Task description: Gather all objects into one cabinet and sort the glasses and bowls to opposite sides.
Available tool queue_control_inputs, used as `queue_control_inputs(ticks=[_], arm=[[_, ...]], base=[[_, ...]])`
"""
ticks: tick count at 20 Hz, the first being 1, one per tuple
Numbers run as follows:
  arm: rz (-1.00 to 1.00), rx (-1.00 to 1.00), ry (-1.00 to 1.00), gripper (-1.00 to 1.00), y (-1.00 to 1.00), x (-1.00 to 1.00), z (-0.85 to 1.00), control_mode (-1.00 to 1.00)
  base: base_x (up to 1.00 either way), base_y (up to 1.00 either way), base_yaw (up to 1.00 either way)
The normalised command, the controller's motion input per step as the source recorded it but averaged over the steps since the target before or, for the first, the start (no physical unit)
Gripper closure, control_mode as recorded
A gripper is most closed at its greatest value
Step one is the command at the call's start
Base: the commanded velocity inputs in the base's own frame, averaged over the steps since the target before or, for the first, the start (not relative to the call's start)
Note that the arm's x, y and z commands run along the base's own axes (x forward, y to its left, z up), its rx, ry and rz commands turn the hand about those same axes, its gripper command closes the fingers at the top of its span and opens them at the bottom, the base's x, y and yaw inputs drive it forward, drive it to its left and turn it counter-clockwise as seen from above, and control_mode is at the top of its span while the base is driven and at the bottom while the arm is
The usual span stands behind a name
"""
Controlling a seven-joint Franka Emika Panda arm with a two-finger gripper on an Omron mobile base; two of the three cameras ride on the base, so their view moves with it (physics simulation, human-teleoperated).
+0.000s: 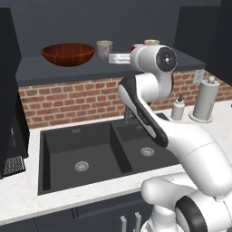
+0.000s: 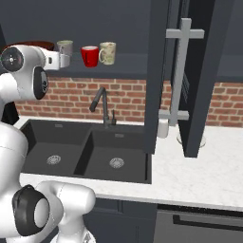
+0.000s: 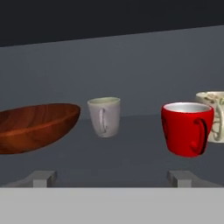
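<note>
On the cabinet shelf (image 2: pixel 128 66) I see the grey cup (image 2: pixel 65 48), red cup (image 2: pixel 89 56) and patterned cup (image 2: pixel 107 52) standing side by side.

In the hand view the reddish-brown bowl (image 3: pixel 37 127) runs off the left edge and the beige patterned cup (image 3: pixel 213 116) off the right. In the left base view the arm hides most of the red cup (image 1: pixel 136 46) and patterned cup. In the right base view the arm covers nearly all the bowl.
</note>
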Motion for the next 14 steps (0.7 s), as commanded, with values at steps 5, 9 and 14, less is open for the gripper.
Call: queue_control_inputs(ticks=[5, 9, 14], arm=[[0.01, 0.0, 0.0, -1.0, 0.06, 0.12, -0.26, -1.0], [0.0, 0.0, 0.0, -1.0, 0.0, 0.08, -0.09, -1.0], [0.0, 0.0, -0.08, -1.0, 0.0, -0.06, 0.02, -1.0]], base=[[0.0, 0.0, 0.0], [0.0, 0.0, 0.0], [0.0, 0.0, 0.0]])
